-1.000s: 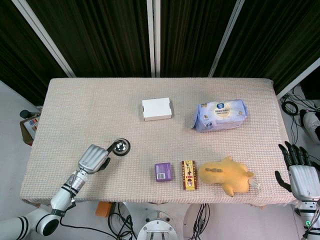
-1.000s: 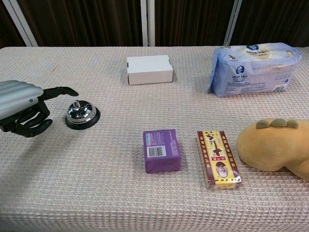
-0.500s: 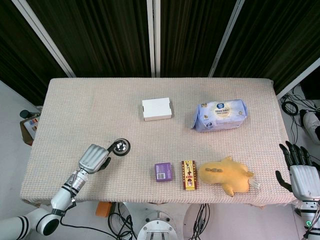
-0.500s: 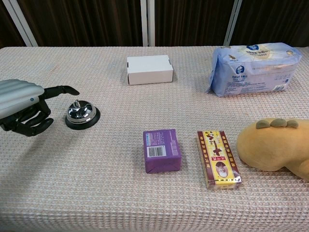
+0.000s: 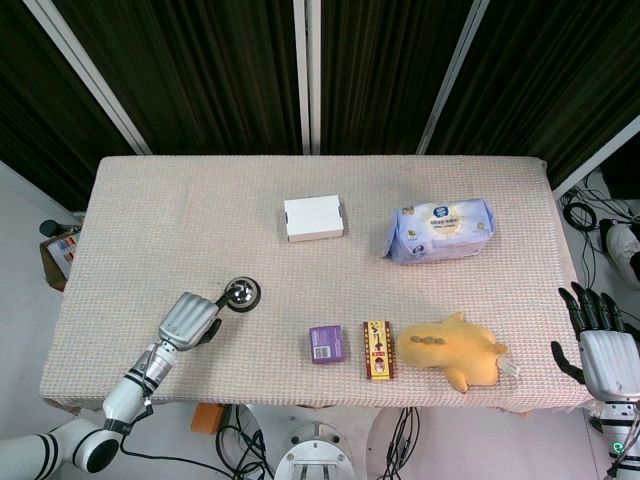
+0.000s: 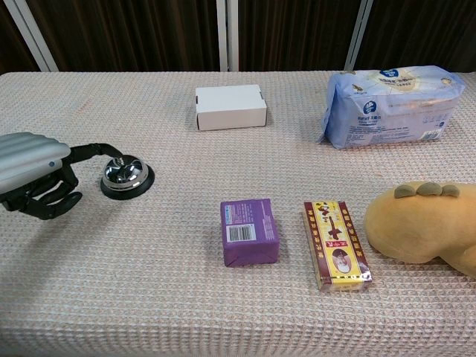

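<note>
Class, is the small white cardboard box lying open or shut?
Shut. The small white cardboard box lies flat on the table, its lid closed flush, nothing inside showing.
</note>
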{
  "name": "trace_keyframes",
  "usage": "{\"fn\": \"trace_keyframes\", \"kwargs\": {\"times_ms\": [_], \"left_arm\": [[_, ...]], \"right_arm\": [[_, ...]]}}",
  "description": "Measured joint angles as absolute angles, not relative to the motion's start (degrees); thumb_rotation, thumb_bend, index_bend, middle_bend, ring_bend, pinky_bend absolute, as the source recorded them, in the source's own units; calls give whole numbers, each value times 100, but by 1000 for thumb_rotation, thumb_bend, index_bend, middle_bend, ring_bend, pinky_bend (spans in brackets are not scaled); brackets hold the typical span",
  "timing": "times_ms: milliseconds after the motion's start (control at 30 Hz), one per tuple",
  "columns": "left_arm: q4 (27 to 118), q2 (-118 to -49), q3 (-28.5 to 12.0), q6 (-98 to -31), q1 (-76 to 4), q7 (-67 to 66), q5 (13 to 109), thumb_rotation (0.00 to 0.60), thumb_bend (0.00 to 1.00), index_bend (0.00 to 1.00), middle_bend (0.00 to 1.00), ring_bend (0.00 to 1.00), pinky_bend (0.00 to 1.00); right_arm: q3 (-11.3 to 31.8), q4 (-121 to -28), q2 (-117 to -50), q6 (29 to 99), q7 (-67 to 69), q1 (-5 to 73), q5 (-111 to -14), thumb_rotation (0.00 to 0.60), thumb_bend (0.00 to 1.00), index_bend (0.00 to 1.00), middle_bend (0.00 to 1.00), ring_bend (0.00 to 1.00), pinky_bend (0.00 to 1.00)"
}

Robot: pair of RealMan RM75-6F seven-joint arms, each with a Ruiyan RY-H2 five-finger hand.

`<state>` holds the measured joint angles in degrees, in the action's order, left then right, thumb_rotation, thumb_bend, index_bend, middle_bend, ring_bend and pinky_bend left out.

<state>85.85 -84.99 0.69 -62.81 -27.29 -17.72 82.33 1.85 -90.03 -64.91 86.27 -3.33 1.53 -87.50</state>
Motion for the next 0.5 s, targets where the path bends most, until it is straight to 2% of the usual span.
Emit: {"fn": "trace_keyframes", "kwargs": {"times_ms": [67, 167, 233, 267, 300, 333, 367, 400, 433, 500], "left_arm": [[8638, -8451, 36, -6513, -2677, -1723, 8329, 600, 497, 113, 799, 769, 761], [8676, -8377, 6, -7043, -2533, -1557, 8562, 600, 366, 113, 691, 678, 733], [8668, -8309, 13, -7472, -2387, -1408, 8728, 600, 278, 107, 500, 496, 646], [8654, -8238, 38, -7777, -2257, -1295, 8832, 587, 219, 94, 341, 332, 528], [8650, -8172, 73, -7994, -2146, -1210, 8898, 513, 157, 77, 187, 181, 397], [8655, -8095, 118, -8183, -2040, -1141, 8937, 422, 105, 65, 87, 88, 300], [8670, -7959, 195, -8366, -1923, -1076, 8951, 290, 55, 57, 20, 37, 225], [8680, -7846, 254, -8444, -1836, -1036, 8942, 200, 31, 56, 6, 28, 201], [8685, -7740, 310, -8480, -1736, -998, 8930, 137, 14, 56, 0, 20, 181], [8674, -7580, 403, -8486, -1485, -936, 8904, 96, 9, 55, 0, 18, 168]], "right_arm": [[186, -9010, -6481, 8647, -318, 146, -8763, 600, 290, 0, 0, 0, 0], [192, -9011, -6465, 8678, -282, 133, -8766, 600, 290, 0, 0, 0, 0], [206, -8990, -6459, 8700, -260, 123, -8750, 600, 290, 0, 0, 0, 0], [214, -8974, -6459, 8710, -253, 119, -8741, 600, 282, 0, 0, 0, 0], [225, -8946, -6463, 8720, -243, 114, -8726, 600, 262, 0, 0, 0, 0], [233, -8919, -6468, 8726, -237, 113, -8718, 600, 242, 0, 0, 0, 0], [238, -8888, -6475, 8729, -227, 112, -8712, 600, 220, 0, 0, 0, 0], [243, -8845, -6487, 8726, -202, 112, -8702, 600, 201, 0, 0, 0, 0], [246, -8817, -6499, 8722, -181, 113, -8697, 600, 196, 0, 0, 0, 0], [251, -8770, -6532, 8714, -181, 118, -8690, 600, 185, 0, 0, 0, 0]]}}
